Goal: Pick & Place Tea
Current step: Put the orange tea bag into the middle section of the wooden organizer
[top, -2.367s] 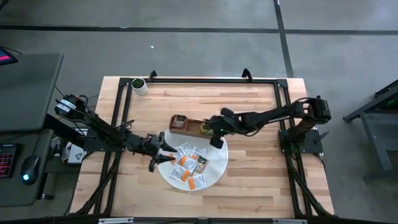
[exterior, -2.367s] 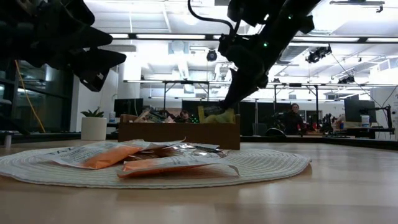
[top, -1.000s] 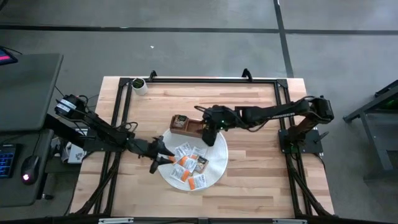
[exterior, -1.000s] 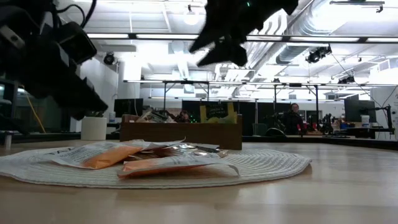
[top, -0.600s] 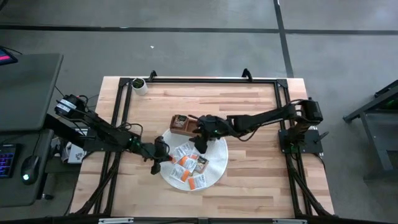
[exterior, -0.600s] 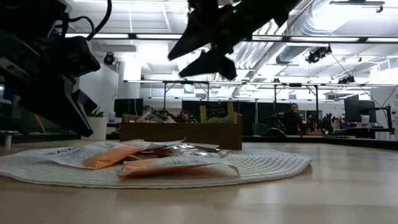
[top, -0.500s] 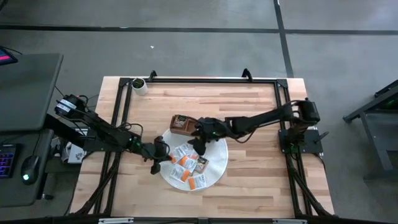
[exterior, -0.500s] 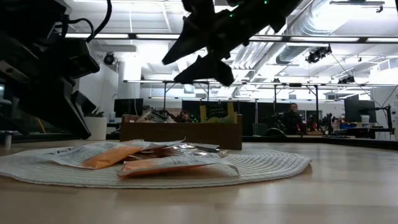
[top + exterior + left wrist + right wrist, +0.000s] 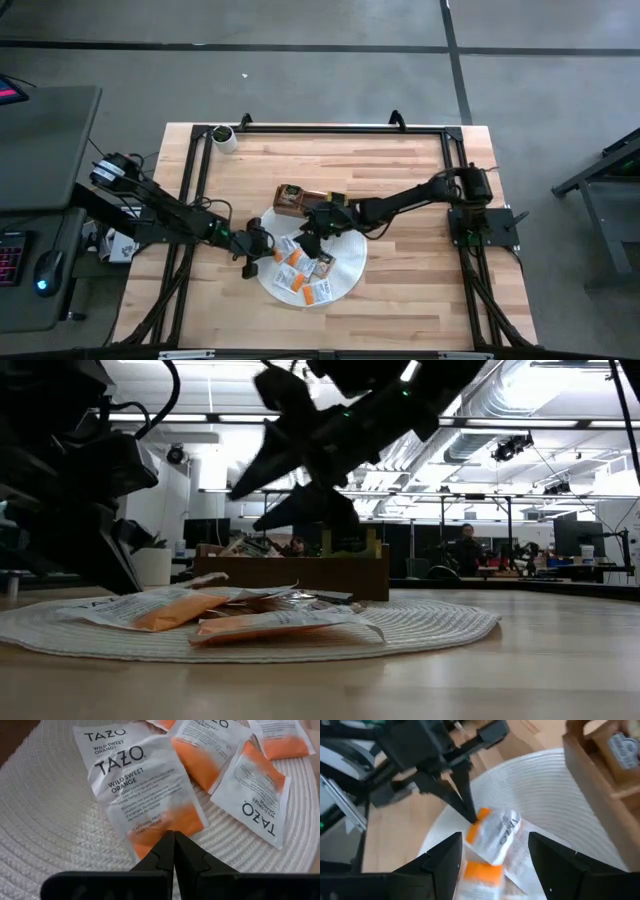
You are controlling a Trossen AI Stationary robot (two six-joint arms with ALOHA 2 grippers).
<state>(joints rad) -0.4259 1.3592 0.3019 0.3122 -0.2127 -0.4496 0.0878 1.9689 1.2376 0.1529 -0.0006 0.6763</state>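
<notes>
Several tea packets (image 9: 305, 268), white and orange, lie scattered on the round white woven mat (image 9: 345, 275). My left gripper (image 9: 264, 243) reaches in from the table's left at the mat's left rim and is shut on one white-and-orange packet (image 9: 137, 785). My right gripper (image 9: 312, 236) hangs open above the mat, just right of that packet, touching nothing. In the right wrist view its fingers (image 9: 442, 862) stand apart on either side of the held packet (image 9: 495, 832). The brown wooden tray (image 9: 300, 200) stands just beyond the mat. My left gripper pinches the packet's orange end (image 9: 167, 826) between its two fingertips (image 9: 466, 812). The fingers come in low and slanting from the table's left, along the packet. The orange end is raised a little, and the white end (image 9: 107, 742) lies on the mat.
A small white pot with a plant (image 9: 223, 136) stands at the table's far left corner. A black frame (image 9: 330, 128) runs round the table's edges. Bare wood lies right of the mat (image 9: 410, 260). In the low view, people and desks show far behind the tray (image 9: 290, 572).
My left gripper has come down to the mat and shut on the packet's orange end, which now stands slightly raised. My right gripper has left the tray and come down toward the table's near-left over the mat, now open.
</notes>
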